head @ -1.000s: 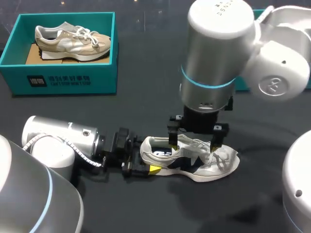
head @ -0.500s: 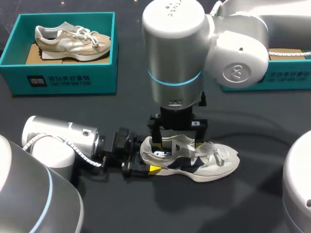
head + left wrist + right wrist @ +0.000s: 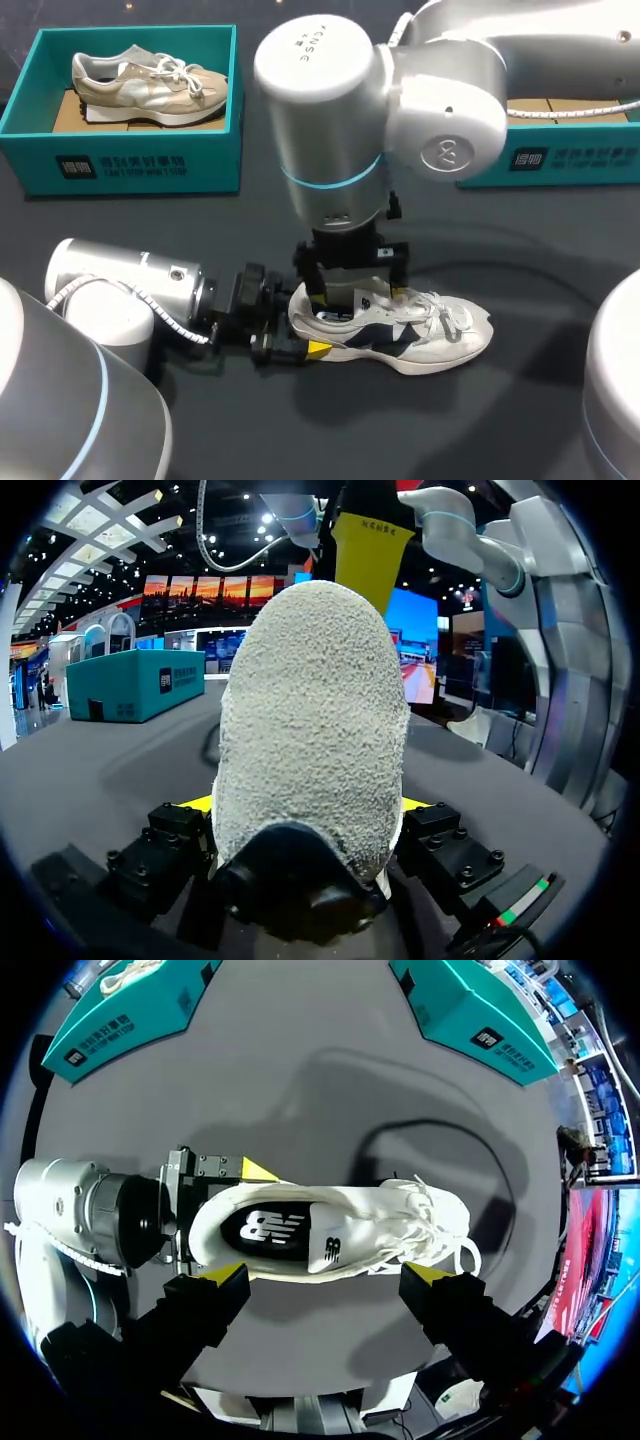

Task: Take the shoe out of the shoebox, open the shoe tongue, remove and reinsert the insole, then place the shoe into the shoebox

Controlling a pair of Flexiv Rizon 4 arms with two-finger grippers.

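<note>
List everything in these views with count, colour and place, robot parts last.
white-and-navy lace-up sneaker: one, white and navy, upright mid-table.
beige lace-up sneaker: one, beige, inside the far-left box.
teal cardboard shoeboxes: two, teal, far left and far right.
dark table: one, near black, under everything.
left gripper: one, black with yellow tips, shut on the white-and-navy sneaker's heel.
right gripper: one, same colours, open above that sneaker's opening.

On the dark table (image 3: 120,230) lie a white shoe (image 3: 440,340), the left shoebox (image 3: 140,160) and the right shoebox (image 3: 570,160).
</note>
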